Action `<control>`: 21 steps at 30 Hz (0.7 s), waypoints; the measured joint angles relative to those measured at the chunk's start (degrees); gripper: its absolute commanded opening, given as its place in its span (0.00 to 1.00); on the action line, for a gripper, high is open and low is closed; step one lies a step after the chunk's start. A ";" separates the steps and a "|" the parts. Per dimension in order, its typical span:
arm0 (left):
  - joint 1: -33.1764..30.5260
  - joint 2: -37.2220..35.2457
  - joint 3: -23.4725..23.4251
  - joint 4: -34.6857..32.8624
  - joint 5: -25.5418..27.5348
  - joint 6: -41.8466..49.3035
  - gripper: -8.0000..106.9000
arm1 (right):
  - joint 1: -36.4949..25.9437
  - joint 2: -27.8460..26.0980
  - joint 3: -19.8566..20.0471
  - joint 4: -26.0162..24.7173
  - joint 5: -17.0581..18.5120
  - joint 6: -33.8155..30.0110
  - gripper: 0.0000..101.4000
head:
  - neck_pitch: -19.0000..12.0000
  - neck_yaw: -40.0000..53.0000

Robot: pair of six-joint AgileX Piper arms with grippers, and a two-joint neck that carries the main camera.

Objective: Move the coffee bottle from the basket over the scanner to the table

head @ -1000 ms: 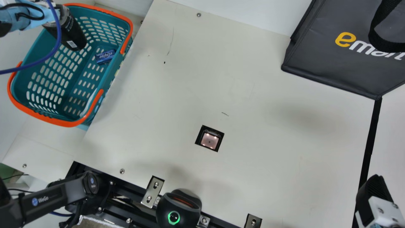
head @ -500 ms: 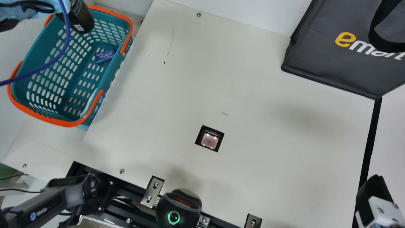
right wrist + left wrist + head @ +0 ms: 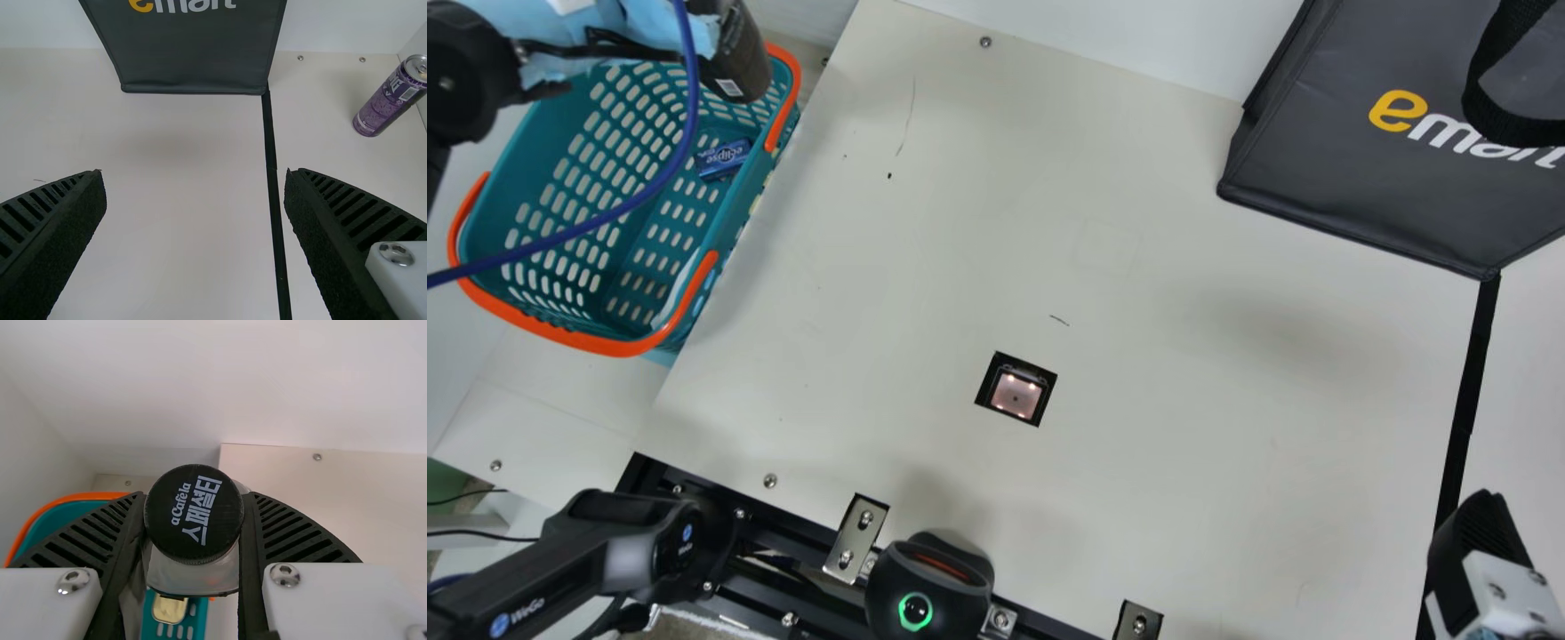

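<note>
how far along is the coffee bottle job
The pick looks done: the left gripper has the coffee bottle between its fingers, seemingly raised above the basket. The carry is in hand, with the bottle over the basket's far corner. What remains is passing over the scanner and setting it down on the table.

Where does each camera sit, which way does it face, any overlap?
Main: on the neck, looking down on the table; shows parts of the left arm and right arm.
Left wrist: on that arm, looking past the left gripper, closed on the bottle, towards basket and wall.
Right wrist: on that arm, looking past the open right gripper over the table to a bag and can.
Shared: main and left wrist, bottle and basket; main and right wrist, bag.
</note>
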State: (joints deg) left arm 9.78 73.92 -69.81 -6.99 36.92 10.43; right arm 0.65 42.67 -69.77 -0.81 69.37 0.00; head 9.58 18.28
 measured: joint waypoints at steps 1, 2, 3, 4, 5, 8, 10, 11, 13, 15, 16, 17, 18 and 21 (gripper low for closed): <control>-1.09 0.00 0.14 0.81 0.14 -1.28 0.00 | 0.00 0.00 0.00 0.00 0.00 0.00 0.94 | 0.09 0.00; -2.13 0.00 0.24 1.53 0.27 -2.46 0.00 | 0.00 0.00 0.00 0.00 0.00 0.00 0.94 | 0.09 -0.09; -2.94 0.00 0.36 2.05 0.37 -3.32 0.00 | 0.00 0.00 0.00 0.00 0.00 0.00 0.94 | 0.09 0.00; -4.02 0.00 0.49 2.73 0.48 -4.56 0.00 | 0.00 0.00 0.00 0.00 0.00 0.00 0.94 | 0.09 0.00; -5.04 0.15 0.63 3.32 0.60 -5.68 0.00 | 0.00 0.00 0.00 0.00 0.00 0.00 0.94 | 0.00 0.00; -8.05 0.37 0.86 5.06 0.99 -8.99 0.00 | 0.00 0.00 0.00 0.00 0.00 0.00 0.94 | 0.00 0.00; -9.72 0.64 1.12 5.85 1.30 -10.84 0.00 | 0.00 0.00 0.00 0.00 0.00 0.00 0.94 | 0.09 0.00; -10.59 0.77 1.35 6.19 1.25 -11.74 0.00 | 0.00 0.00 0.00 0.00 0.00 0.00 0.94 | 0.09 0.00; -12.03 1.17 1.85 6.99 1.25 -13.31 0.00 | 0.00 0.00 0.00 0.00 0.00 0.00 0.94 | 0.09 0.00; -13.41 1.52 2.39 6.99 1.13 -14.67 0.00 | 0.00 0.00 0.00 0.00 0.00 0.00 0.94 | 0.00 0.00; -14.00 1.79 2.94 6.99 0.99 -15.21 0.00 | 0.00 0.00 0.00 0.00 0.00 0.00 0.94 | 0.09 0.00; -14.49 2.05 3.40 6.99 0.74 -15.58 0.00 | 0.00 0.00 0.00 0.00 0.00 0.00 0.94 | 0.09 0.00; -14.80 2.19 3.83 6.99 0.47 -15.64 0.00 | 0.00 0.00 0.00 0.00 0.00 0.00 0.94 | 0.09 0.00; -15.42 2.80 5.85 6.30 -1.33 -15.39 0.00 | 0.00 0.00 0.00 0.00 0.00 0.00 0.94 | 0.09 0.00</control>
State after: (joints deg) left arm -5.64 76.72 -63.96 -0.69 35.60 -4.95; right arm 0.65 42.67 -69.77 -0.81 69.37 0.00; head 9.67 18.28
